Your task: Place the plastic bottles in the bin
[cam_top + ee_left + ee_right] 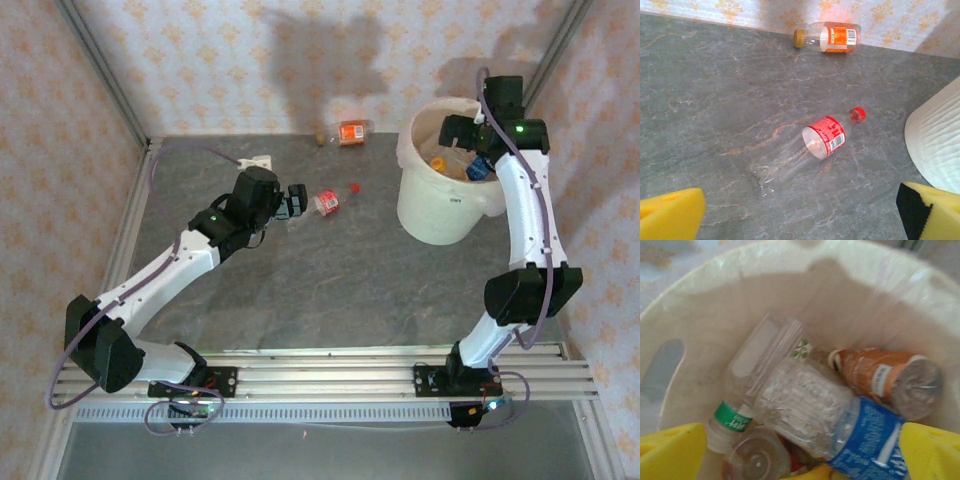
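From above, the left hand [295, 200] sits just beside the red-labelled bottle [328, 201] on the counter [350, 280], far nearer than the right hand [462, 135] over the bin [440, 215]. Left wrist: pads [670, 215] wide, bottle straight ahead, cap pointing far-right. Right wrist: hand wide, empty, above binned bottles [805, 410].

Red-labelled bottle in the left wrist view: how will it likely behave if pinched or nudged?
The red-labelled bottle looks empty, so probably light. It lies on its side on the smooth table, round-bodied, so a nudge may roll it. Its thin clear wall looks creased near the base and likely buckles under a pinch.
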### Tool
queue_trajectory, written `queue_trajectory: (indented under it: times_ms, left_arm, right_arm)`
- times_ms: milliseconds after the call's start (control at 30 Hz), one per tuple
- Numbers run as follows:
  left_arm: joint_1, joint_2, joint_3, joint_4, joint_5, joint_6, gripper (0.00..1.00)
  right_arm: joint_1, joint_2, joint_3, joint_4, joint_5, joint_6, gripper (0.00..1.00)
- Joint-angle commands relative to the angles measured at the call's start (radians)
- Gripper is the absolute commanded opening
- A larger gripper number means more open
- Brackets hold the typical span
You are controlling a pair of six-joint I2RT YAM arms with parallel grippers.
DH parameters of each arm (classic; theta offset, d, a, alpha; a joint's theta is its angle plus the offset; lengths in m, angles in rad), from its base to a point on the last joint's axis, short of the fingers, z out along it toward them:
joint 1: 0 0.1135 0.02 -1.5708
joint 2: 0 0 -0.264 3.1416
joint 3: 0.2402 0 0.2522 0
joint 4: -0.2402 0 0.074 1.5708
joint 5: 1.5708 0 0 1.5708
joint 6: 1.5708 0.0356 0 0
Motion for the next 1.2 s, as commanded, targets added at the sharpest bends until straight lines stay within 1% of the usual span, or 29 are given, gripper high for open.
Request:
queue_trajectory:
  times_ms: [0, 133, 300, 400, 533, 667, 833, 1033, 1167]
  left_arm:
    - [0.011, 0.018, -0.010, -0.007, 0.006, -0.011, 1.00]
    - [0.016, 0.066, 0.007, -0.034, 0.020, -0.006, 1.00]
    - [0.023, 0.166, 0.032, -0.040, 0.042, 0.036, 1.00]
    - [0.032, 0.260, 0.072, -0.047, 0.077, 0.093, 1.00]
    - [0.041, 0.381, 0.143, -0.056, 0.079, 0.196, 1.00]
    - [0.070, 0.502, 0.244, -0.101, 0.098, 0.304, 1.00]
    - [0.100, 0.660, 0.392, -0.210, 0.138, 0.449, 1.00]
    - [0.105, 0.794, 0.529, -0.329, 0.142, 0.569, 1.00]
    - [0.105, 0.821, 0.561, -0.336, 0.185, 0.607, 1.00]
  right_arm:
    - [-0.005, 0.019, -0.016, -0.008, -0.132, 0.042, 0.99]
    - [-0.005, 0.025, -0.031, 0.013, -0.145, 0.065, 1.00]
    - [-0.004, 0.036, -0.048, 0.037, -0.225, 0.073, 1.00]
    - [-0.005, 0.055, -0.067, 0.046, -0.220, 0.086, 1.00]
    - [-0.005, 0.069, -0.097, 0.062, -0.171, 0.094, 1.00]
    - [-0.005, 0.059, -0.064, 0.034, -0.169, 0.087, 1.00]
    - [-0.004, -0.036, -0.032, 0.042, -0.141, 0.083, 0.99]
    - [-0.004, -0.208, -0.150, 0.142, -0.163, 0.096, 0.99]
    - [-0.005, -0.302, -0.222, 0.173, -0.183, 0.109, 0.99]
